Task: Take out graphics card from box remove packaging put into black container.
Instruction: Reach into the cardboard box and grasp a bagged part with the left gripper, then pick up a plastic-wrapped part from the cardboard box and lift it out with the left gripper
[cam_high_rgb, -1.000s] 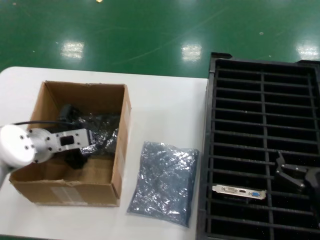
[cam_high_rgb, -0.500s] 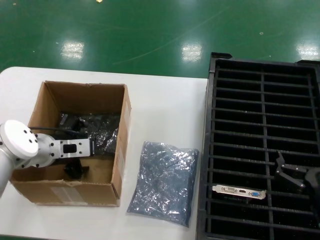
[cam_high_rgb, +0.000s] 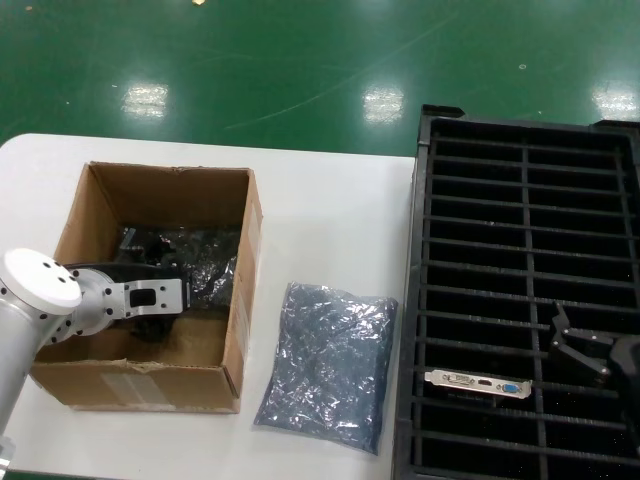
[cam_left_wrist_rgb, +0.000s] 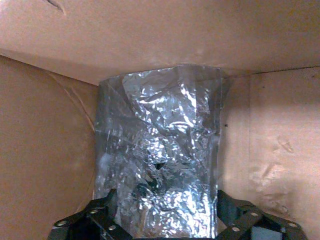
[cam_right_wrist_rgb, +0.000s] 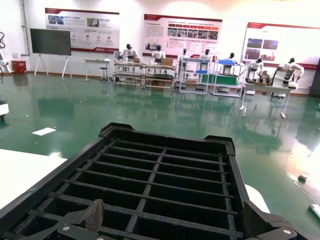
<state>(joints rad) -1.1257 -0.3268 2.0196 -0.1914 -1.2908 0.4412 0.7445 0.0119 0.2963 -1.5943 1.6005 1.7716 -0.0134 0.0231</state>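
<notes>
Between left claw jaws, bagged card

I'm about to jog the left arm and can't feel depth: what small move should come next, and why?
Probably ease the left gripper a little further down and close on the bagged card in the box. The wrist view shows the open fingers straddling the bag's near end without clamping it. The right gripper waits over the black container, which already holds one bare card.
</notes>
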